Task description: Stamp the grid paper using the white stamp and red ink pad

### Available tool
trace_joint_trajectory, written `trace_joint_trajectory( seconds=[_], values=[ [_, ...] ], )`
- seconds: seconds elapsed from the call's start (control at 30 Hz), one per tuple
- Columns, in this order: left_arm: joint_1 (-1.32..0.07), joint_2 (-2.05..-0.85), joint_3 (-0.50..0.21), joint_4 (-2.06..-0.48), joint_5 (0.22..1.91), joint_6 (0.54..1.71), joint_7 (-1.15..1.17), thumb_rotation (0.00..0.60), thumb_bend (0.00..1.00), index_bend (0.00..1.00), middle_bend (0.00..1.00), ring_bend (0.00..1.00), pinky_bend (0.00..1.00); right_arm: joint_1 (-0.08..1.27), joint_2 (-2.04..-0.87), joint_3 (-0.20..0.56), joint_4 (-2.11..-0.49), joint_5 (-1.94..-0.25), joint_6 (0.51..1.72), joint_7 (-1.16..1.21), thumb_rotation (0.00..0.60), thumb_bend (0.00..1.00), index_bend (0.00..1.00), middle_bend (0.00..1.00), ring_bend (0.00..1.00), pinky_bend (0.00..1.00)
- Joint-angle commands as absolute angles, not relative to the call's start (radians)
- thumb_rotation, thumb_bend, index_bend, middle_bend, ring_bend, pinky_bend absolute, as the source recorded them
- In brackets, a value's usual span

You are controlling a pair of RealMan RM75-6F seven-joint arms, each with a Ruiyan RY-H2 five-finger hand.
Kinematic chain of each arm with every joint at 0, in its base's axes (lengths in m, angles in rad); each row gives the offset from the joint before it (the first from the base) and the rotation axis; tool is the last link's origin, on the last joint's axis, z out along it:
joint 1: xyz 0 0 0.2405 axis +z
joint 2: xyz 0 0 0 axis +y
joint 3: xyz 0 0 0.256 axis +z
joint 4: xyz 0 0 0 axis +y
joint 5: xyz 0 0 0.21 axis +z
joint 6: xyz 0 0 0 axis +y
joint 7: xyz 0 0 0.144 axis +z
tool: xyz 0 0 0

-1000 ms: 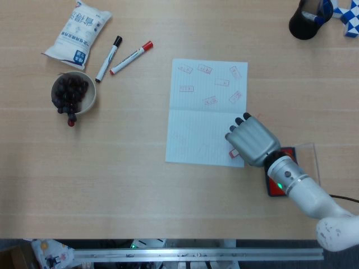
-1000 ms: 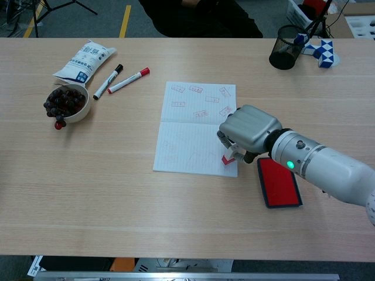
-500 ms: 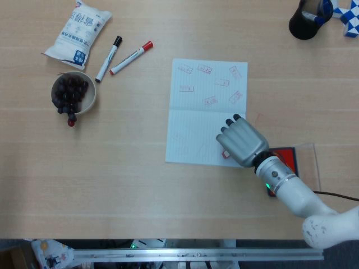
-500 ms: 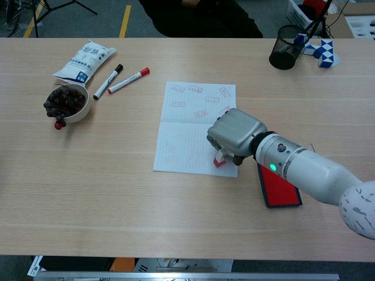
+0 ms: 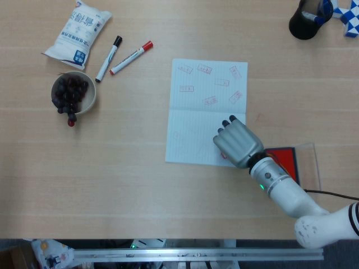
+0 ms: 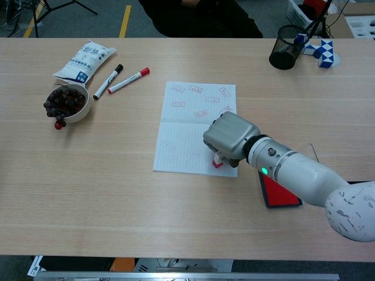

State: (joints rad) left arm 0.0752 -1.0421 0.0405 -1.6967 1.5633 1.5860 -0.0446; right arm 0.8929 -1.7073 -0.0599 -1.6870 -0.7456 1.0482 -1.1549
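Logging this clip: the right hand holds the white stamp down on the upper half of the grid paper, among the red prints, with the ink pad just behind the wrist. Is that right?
Not quite. The right hand holds the white stamp on the lower half of the grid paper, near its bottom right corner; the clear red prints are on the upper half. The chest view shows it. The ink pad does lie behind the wrist.

The grid paper (image 5: 206, 111) lies near the middle of the table (image 5: 140, 185). On its near right corner sits the right hand (image 5: 238, 144), with the stamp (image 6: 217, 162) under it touching the sheet. The ink pad (image 5: 284, 161) lies just right of that corner, off the paper. Far left: a bag (image 5: 78, 29), two markers (image 5: 109, 58) (image 5: 131, 57) side by side to its right, and — nearer — a bowl (image 5: 73, 93) with fruit in it. A pen cup (image 5: 305, 19) stands at the far right.
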Motion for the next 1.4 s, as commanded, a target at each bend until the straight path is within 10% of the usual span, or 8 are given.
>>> trace_joint_trajectory(
  seconds=[0.03, 1.4],
  values=[
    [0.076, -1.042, 0.04, -1.696, 1.562, 1.586, -0.046, 0.6, 0.17, 0.15, 0.11, 0.16, 0.1, 0.896, -1.713, -0.065, -1.68, -0.745, 1.05, -1.156, 0.6, 0.37, 0.65, 0.49, 0.3, 0.29],
    [0.081, -1.044, 0.038, -1.681, 1.549, 1.582, -0.061, 0.6, 0.17, 0.15, 0.11, 0.16, 0.1, 0.897, -1.753, -0.111, -1.63, -0.77, 1.063, -1.16, 0.6, 0.37, 0.67, 0.5, 0.31, 0.29]
  ],
)
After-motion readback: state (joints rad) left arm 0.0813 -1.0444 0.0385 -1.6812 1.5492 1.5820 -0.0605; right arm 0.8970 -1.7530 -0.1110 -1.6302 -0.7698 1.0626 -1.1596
